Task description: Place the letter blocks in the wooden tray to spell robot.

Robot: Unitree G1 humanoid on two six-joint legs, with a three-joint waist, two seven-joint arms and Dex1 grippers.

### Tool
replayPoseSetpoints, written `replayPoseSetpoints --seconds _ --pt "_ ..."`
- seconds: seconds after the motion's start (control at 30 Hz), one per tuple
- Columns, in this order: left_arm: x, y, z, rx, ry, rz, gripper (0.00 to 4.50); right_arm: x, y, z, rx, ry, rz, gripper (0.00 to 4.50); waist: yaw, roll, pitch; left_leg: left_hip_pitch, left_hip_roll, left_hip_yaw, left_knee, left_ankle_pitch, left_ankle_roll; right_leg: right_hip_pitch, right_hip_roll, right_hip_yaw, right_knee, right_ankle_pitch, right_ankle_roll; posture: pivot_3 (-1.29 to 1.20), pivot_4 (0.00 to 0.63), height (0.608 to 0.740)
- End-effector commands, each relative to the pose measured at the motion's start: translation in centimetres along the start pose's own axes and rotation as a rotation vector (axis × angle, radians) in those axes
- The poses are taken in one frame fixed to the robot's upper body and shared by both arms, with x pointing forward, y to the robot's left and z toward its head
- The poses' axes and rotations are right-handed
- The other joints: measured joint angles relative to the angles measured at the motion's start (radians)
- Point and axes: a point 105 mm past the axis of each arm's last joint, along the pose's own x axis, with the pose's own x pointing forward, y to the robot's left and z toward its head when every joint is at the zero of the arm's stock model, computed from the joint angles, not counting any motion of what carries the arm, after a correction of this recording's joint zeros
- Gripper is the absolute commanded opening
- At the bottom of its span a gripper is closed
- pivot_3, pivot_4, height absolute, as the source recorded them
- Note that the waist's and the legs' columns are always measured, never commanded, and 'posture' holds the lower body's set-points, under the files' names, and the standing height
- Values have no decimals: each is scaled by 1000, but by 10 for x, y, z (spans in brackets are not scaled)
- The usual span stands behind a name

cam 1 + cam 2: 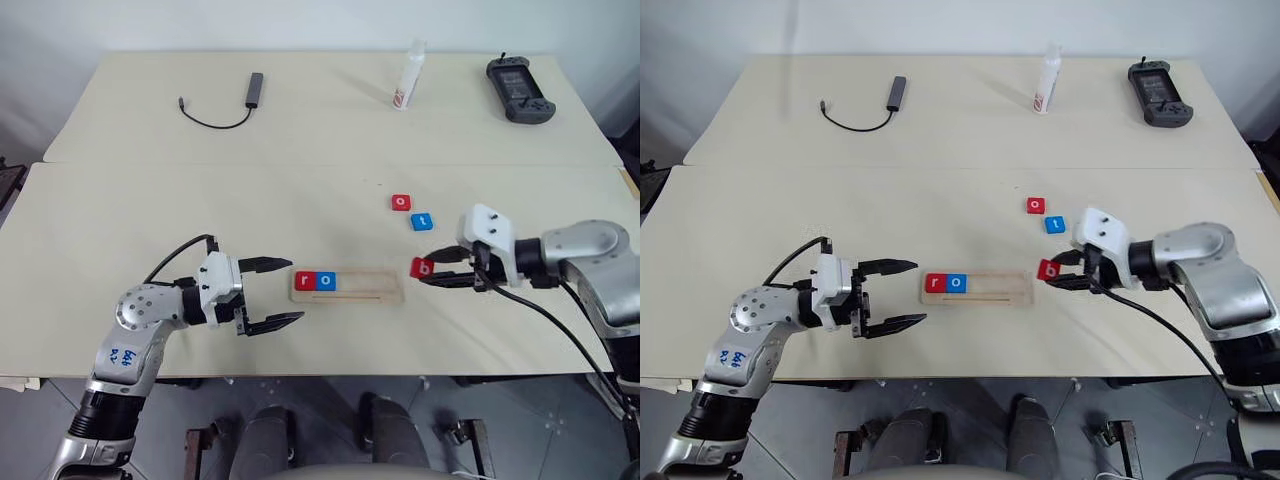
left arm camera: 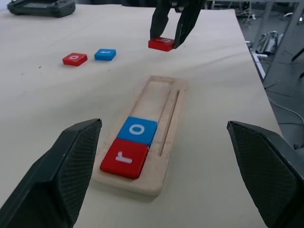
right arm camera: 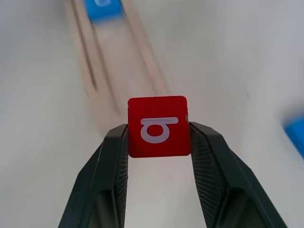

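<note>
Left eye view gives me a pale desk (image 1: 150,200) against a white wall. My right claw (image 1: 428,270) is clamped on the red b block (image 1: 422,267), just off the wooden tray (image 1: 347,285)'s empty end. My left claw (image 1: 268,294) gapes wide at the tray's other end, beside the red r (image 1: 305,281) and blue o (image 1: 326,281).

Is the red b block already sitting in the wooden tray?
No, the red b block is pinched between the right gripper fingers, off the end of the wooden tray.
</note>
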Motion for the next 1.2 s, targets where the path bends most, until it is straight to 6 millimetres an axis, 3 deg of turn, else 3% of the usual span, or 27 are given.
replayPoseSetpoints --seconds 0.03,0.23,0.57,0.87,1.07,1.2 --pt "-2 -2 3 21 -13 23 4500 18 6 15 -12 0 29 1459 0 0 0 0 0 0 0 0 0 0 0 0 0 0 0 0 150 740" --pt "-4 -6 2 14 -10 60 4500 48 11 22 -73 13 67 1459 5 0 0 -3 -1 -2 2 0 0 -1 -1 -1 0 0 0 0 150 740" --pt "-9 -10 1 11 -1 113 4500 69 7 29 -115 6 59 1459 -1 0 0 -3 -1 -2 2 0 0 -1 0 -2 1 0 0 0 150 740" --pt "-12 -9 2 11 3 134 4500 57 8 35 -104 -15 87 4477 1 0 0 -3 -1 -2 2 -1 0 -1 0 -2 1 0 0 0 150 740" --pt "-10 -6 2 14 -2 140 4500 45 -1 30 -79 -15 46 4477 0 0 0 -3 -1 -2 2 -1 0 -1 0 -2 1 0 0 0 150 740" --pt "-7 -4 1 15 -7 139 4500 35 -22 37 -50 -81 -68 3568 1 0 0 -3 -1 -2 2 -1 0 -1 0 -2 1 0 0 0 150 740"
